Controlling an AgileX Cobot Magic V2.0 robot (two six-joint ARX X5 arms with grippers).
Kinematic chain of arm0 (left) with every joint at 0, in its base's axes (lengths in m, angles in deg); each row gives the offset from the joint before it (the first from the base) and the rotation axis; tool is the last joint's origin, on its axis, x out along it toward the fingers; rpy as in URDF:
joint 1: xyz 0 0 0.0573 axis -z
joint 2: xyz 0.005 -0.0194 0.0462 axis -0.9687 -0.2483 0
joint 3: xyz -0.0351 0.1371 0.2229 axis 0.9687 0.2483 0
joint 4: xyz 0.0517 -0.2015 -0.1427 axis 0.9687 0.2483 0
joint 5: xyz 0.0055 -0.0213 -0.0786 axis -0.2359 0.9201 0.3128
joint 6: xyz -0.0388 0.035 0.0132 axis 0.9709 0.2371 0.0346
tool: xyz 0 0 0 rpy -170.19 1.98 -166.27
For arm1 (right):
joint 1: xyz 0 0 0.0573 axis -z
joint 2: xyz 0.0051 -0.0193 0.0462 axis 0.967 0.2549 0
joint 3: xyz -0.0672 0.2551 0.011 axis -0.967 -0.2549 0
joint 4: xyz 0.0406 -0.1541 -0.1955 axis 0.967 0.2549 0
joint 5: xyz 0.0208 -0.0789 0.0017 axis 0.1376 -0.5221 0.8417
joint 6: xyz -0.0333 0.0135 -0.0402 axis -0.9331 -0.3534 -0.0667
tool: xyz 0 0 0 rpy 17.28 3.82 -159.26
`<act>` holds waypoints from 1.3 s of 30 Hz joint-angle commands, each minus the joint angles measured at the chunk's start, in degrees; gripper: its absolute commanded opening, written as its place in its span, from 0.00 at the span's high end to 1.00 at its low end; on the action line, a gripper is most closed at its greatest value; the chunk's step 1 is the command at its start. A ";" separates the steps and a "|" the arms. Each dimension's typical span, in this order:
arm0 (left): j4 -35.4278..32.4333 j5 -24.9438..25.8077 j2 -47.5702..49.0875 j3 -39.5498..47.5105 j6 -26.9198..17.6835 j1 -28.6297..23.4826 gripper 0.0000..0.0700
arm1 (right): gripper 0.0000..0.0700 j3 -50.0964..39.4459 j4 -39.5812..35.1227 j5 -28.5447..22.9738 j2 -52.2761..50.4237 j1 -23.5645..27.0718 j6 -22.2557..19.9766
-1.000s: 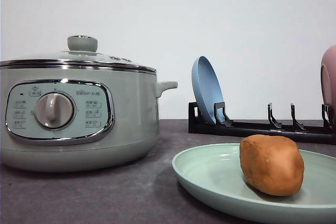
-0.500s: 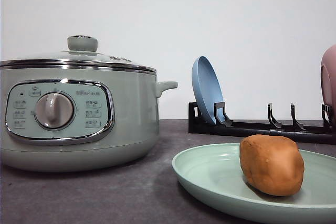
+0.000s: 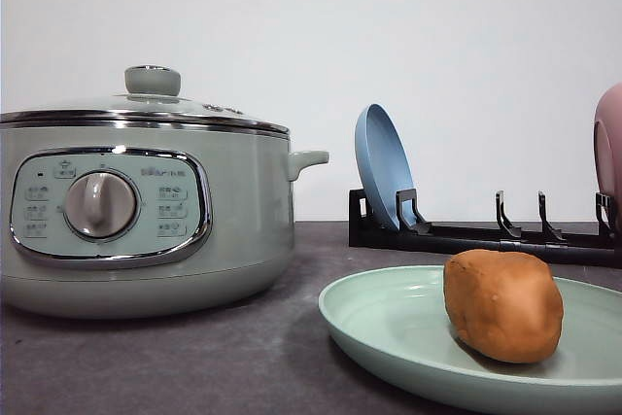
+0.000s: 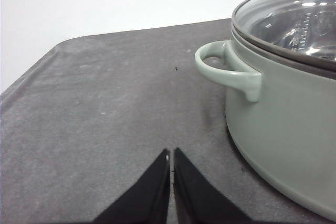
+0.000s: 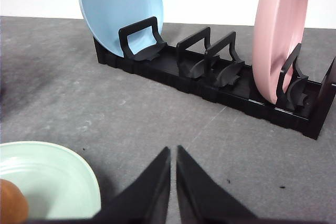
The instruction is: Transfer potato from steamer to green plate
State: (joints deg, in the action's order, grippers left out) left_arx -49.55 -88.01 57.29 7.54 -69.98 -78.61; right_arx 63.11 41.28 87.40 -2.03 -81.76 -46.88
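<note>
The potato (image 3: 502, 305) lies on its side in the green plate (image 3: 389, 323), toward that plate's right half, resting on the shallow floor inside the raised rim. The steamer (image 3: 146, 211) stands left of the green plate and apart from it, its glass lid (image 3: 146, 104) seated on the chrome rim; through the fogged, reflective glass in the left wrist view I cannot make out whether anything lies inside. Behind the green plate a black dish rack (image 3: 486, 230) holds a blue plate (image 3: 382, 167) upright in its left end slot and a pink dish (image 5: 278, 35) upright near its right end, with empty slots between them.

The left gripper (image 4: 171, 156) hangs above the dark table (image 4: 105, 108), beside the steamer's side handle (image 4: 231, 69), its two black fingers pressed tip to tip with nothing between them. The right gripper (image 5: 172, 153) is likewise closed on nothing, to the right of the green plate and in front of the rack; the potato sits well apart from its tips, at the far side of the plate rim.

The potato is cut off by the frame edge in the right wrist view, and the green plate's right side runs out of the front view.
</note>
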 commanded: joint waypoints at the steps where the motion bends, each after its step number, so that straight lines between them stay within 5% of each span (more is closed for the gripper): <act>1: 0.37 0.04 0.11 1.16 0.17 -0.15 0.99 | 0.99 -0.26 -0.35 0.00 -0.15 -0.02 0.57; 39: 0.37 0.04 0.11 1.16 0.17 -0.15 0.99 | 0.99 -0.26 -0.35 0.00 -0.15 -0.02 0.57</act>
State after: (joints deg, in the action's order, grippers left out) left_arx -49.57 -88.01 57.29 7.54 -69.98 -78.61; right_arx 63.11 41.28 87.40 -2.03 -81.76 -46.88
